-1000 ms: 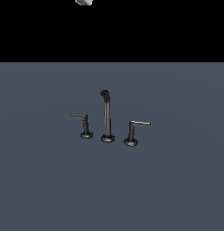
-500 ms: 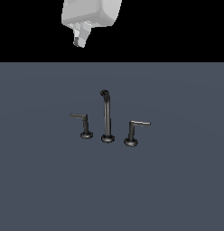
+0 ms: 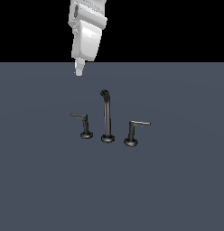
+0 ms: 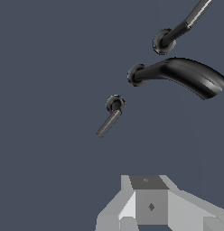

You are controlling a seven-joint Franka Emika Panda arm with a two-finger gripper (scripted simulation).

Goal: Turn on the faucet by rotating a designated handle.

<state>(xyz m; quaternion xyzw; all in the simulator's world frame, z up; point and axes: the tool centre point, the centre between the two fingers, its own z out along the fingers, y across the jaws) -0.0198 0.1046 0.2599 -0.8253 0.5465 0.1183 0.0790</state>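
Gripper (image 3: 79, 70) hangs high, well apart from small left handle (image 3: 82, 120), lined up to approach. Holds nothing; finger gap unclear.

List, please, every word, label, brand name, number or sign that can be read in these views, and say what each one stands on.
None: no readable text appears in either view.
The spout, the designated handle, the larger handle, the grey surface and the white hand are all plain.
A small dark diamond mark sits on the hand's grey block in the wrist view; it is a shape, not lettering.
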